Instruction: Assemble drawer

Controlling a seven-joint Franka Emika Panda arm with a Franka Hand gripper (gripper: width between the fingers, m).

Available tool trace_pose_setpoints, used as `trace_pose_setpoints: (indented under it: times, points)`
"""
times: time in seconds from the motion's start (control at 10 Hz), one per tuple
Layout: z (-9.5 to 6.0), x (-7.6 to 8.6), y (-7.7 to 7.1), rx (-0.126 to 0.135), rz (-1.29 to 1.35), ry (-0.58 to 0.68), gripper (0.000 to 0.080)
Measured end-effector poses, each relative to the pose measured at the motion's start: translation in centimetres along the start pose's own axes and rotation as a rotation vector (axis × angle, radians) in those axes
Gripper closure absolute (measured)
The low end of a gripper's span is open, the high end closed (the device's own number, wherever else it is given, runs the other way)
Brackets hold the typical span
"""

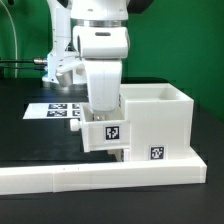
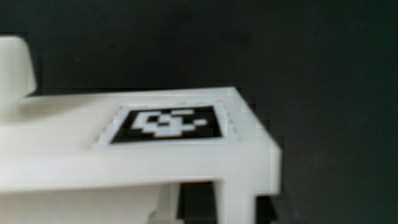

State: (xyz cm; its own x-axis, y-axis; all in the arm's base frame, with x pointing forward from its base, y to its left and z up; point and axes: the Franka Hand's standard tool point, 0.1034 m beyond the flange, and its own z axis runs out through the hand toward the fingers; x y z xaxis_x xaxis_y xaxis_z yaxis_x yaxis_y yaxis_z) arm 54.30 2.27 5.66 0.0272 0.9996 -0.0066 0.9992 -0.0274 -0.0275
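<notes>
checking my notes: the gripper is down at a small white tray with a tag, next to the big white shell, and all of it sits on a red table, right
Not quite: the table is black, not red, as the exterior view shows. The rest holds: the gripper is down at the small white tray with its tag, beside the big white shell.

The arm (image 1: 92, 30) is cased in smooth white plastic with rounded edges; near the top of the exterior view a dark band breaks the white between two segments; below it sits a broad, blocky white housing with a pale grey face; the claw (image 1: 103, 112) continues from it as a narrower white body; its fingers are not clear enough to describe; no markings are legible.
</notes>
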Motion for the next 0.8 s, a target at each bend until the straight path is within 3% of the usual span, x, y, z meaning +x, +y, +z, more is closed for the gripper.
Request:
trace_pose_setpoints:
  times: [0.4, 0.6, 0.7, 0.8]
  points:
    - [-0.4, -0.6, -0.2, 0.002, 0.002, -0.004, 0.0755]
    - [-1.9, -1.1, -0.3, 0.015, 0.006, -0.016, 0.0322]
    - [-2.7, -1.5, -0.2, 0.021, 0.011, -0.023, 0.0322]
    - [-3.6, -1.9, -0.2, 0.035, 0.016, -0.031, 0.0209]
